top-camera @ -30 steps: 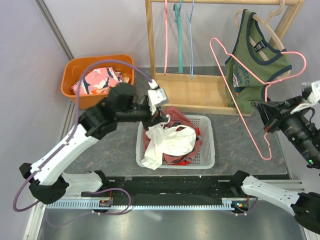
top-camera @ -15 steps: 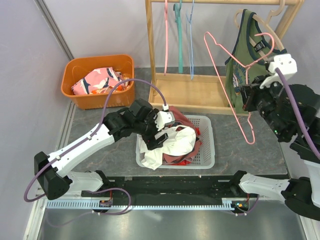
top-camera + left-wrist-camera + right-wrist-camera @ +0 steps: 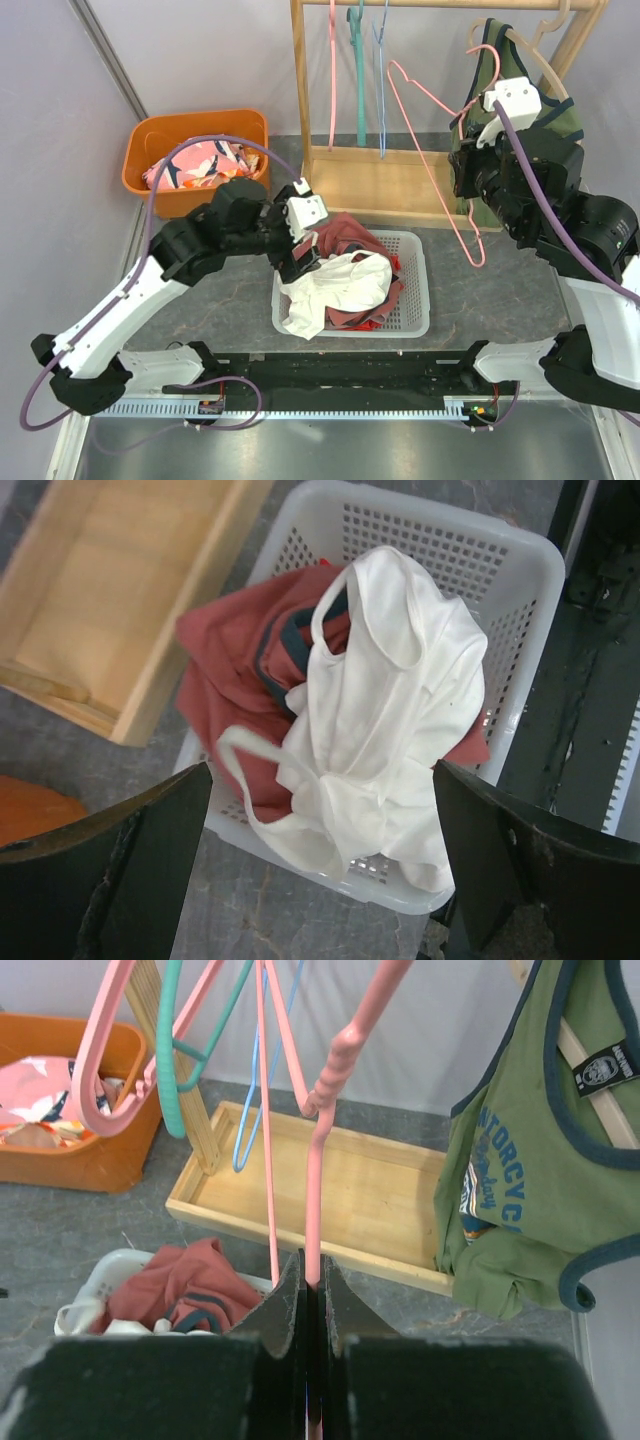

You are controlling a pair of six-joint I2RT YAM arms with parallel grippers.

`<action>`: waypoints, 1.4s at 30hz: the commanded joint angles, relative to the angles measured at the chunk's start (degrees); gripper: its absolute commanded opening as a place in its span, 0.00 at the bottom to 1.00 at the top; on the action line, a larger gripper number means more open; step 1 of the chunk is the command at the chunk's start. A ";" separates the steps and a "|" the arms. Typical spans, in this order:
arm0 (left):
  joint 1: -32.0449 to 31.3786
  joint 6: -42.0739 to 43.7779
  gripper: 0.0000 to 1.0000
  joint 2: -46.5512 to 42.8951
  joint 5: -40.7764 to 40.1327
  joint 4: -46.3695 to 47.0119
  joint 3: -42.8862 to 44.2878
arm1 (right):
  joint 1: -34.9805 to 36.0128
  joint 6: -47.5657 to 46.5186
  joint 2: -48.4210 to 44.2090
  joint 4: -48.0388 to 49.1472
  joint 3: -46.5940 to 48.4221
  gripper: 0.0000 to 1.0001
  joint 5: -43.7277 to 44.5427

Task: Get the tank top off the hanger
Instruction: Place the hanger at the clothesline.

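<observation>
Two robot arms sort laundry on a grey stone-patterned desk [image 3: 480,295], in front of a pale wooden garment rack [image 3: 380,195]. The white perforated plastic basket [image 3: 505,590] at centre holds a heap of rust-red garments [image 3: 225,660]. On top lies the white cotton tank top [image 3: 390,710], free of any hanger, with one strap looped over the basket's left rim. The left claw [image 3: 322,770] hangs just above it, fingers spread wide and gripping nothing. The right claw [image 3: 312,1280] is pinched tight on a side wire of a bare pink wire hanger [image 3: 314,1190]. It holds the hanger tipped on its side near an olive-green tank top [image 3: 520,1180] hanging on the rack. The removal looks done, and the risks lie in clearing away. Gripped at one thin point, the hanger could pivot and its hook could snag the green top. The trailing strap could catch a finger of the left claw on lifting and drag the top over the rim.
</observation>
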 commanded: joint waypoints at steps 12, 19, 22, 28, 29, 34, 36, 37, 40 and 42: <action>-0.13 2.51 0.99 2.01 -7.31 -3.79 6.46 | -3.49 1.18 2.32 -1.68 7.38 0.00 0.32; -0.13 8.76 0.99 -0.71 -10.75 2.01 -17.26 | -3.40 1.97 -5.42 -1.59 2.37 0.00 3.13; -0.13 10.87 0.99 -0.28 -8.38 3.42 -19.74 | -3.49 2.15 -4.64 -2.91 2.37 0.00 5.60; -0.13 11.06 0.99 6.92 -9.16 7.37 -21.77 | -3.40 2.15 -1.04 -1.50 2.63 0.00 6.74; -0.31 10.62 0.99 7.80 -11.43 8.77 -22.12 | -3.57 1.63 0.27 -1.33 3.15 0.00 6.83; -0.92 8.86 0.99 11.23 -14.08 14.41 -18.72 | -6.73 -0.40 6.78 0.34 8.59 0.00 2.27; -1.36 8.07 0.99 10.10 -14.09 13.97 -16.25 | -10.94 -0.84 10.03 1.57 9.75 0.00 -0.63; -1.36 8.15 0.99 9.31 -14.09 13.36 -14.41 | -12.35 -0.84 10.82 2.27 9.92 0.00 -3.43; -1.45 7.89 0.99 5.72 -15.48 11.52 -11.50 | -17.80 -0.58 13.55 5.70 9.84 0.00 -7.58; -1.45 7.01 0.99 3.51 -15.93 11.51 -10.27 | -19.13 -1.62 15.75 7.46 10.36 0.00 -7.06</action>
